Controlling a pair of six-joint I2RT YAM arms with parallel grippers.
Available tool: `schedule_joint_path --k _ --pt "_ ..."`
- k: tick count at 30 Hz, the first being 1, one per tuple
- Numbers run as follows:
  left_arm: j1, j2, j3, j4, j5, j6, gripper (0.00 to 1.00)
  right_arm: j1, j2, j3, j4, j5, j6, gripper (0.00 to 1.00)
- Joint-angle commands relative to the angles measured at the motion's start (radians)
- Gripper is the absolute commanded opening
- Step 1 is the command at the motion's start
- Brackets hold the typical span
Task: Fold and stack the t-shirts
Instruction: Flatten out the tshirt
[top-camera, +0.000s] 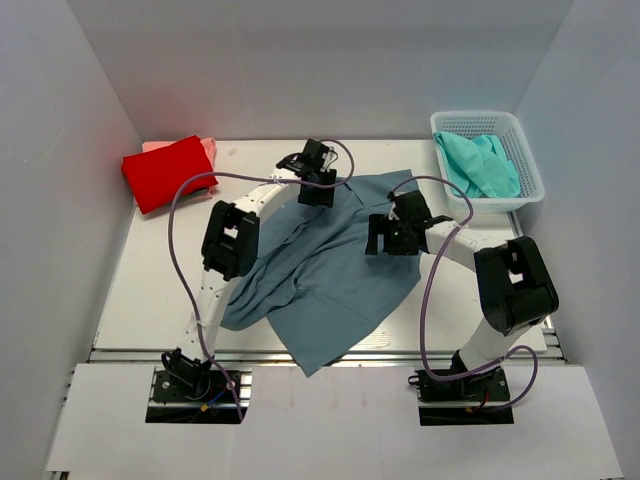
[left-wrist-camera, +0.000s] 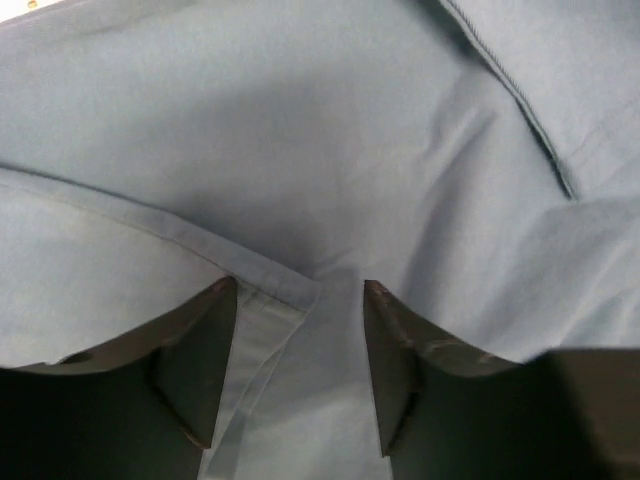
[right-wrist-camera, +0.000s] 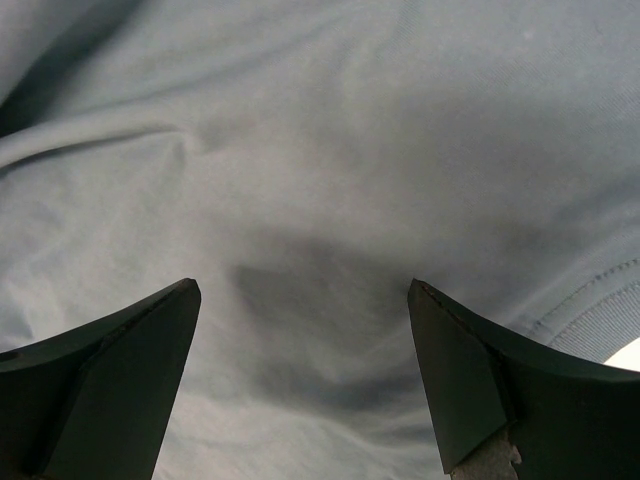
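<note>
A dusty blue-grey t-shirt (top-camera: 330, 290) lies spread and rumpled across the middle of the table. My left gripper (top-camera: 318, 190) is at its far edge; in the left wrist view its fingers (left-wrist-camera: 210, 350) press down onto the cloth (left-wrist-camera: 330, 130). The left gripper (left-wrist-camera: 300, 290) stands partly open, with a stitched hem (left-wrist-camera: 265, 310) in the gap. My right gripper (top-camera: 385, 238) hovers over the shirt's right part. In the right wrist view it (right-wrist-camera: 304, 290) is wide open just above smooth cloth (right-wrist-camera: 320, 130), holding nothing. A folded red t-shirt (top-camera: 168, 172) lies back left on a pink one (top-camera: 205, 146).
A white mesh basket (top-camera: 475, 118) stands at the back right with a crumpled teal t-shirt (top-camera: 480, 165) inside. White walls close in the table on three sides. The blue-grey shirt's near corner hangs over the table's front edge (top-camera: 310, 365).
</note>
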Motion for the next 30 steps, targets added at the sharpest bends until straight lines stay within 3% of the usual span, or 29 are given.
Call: schedule_joint_path --k 1,8,12,13,19,30 --pt "-0.016 0.028 0.068 -0.055 -0.057 0.009 0.61 -0.007 0.003 0.003 0.0 0.024 0.005 0.9" --pt "-0.025 0.006 0.043 -0.046 -0.039 0.032 0.39 -0.013 0.011 0.003 0.001 0.03 0.002 0.9" --pt "-0.025 0.006 0.043 -0.032 -0.02 0.041 0.39 -0.017 0.009 0.004 -0.002 0.025 0.004 0.9" --pt "-0.025 0.006 0.043 -0.041 -0.034 0.041 0.3 -0.014 0.011 0.004 0.0 0.024 0.004 0.9" --pt "-0.025 -0.008 0.043 -0.052 -0.075 0.041 0.0 -0.017 0.004 -0.002 0.0 0.025 0.004 0.9" --pt "0.027 -0.184 0.016 -0.024 -0.111 0.093 0.0 -0.04 -0.009 -0.017 -0.036 0.07 0.036 0.9"
